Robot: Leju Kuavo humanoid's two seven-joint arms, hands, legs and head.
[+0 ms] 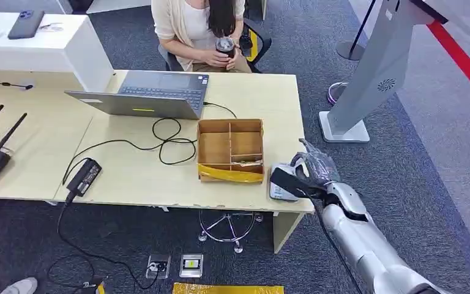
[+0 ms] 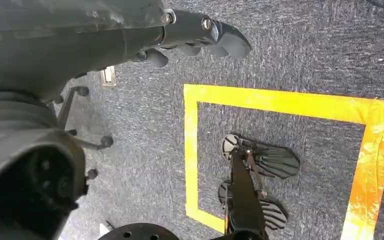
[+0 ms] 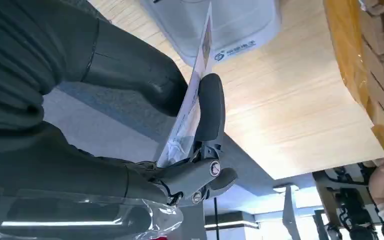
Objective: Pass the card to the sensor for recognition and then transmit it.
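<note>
The right hand (image 1: pixel 314 169) pinches the card (image 3: pixel 189 102) between thumb and a dark finger, clamped on its faces so that the card stands edge-on above the sensor (image 3: pixel 220 25), the pale box at the desk's (image 1: pixel 128 177) near right corner. Held this way, probably, its flat side can be swung down over the reader's top without the fingers getting in between. In the head view the hand hangs just beside the sensor (image 1: pixel 279 184), over the desk's corner, wrist out past the edge.

The sensor sits just right of the cardboard box (image 1: pixel 230 150), whose taped front wall is the nearest obstacle on that side; to the sensor's other side the desk ends and there is open carpet, so the arm has free room to back off that way. Beyond the box lie a cable (image 1: pixel 168 144) and a laptop (image 1: pixel 153 95), well apart from the sensor, and a seated person (image 1: pixel 205 30) faces the desk from the far side, likely the one to receive the card after reading.

The left hand (image 2: pixel 195 37) hangs over the floor, well apart from the sensor, fingers open with nothing in them.
</note>
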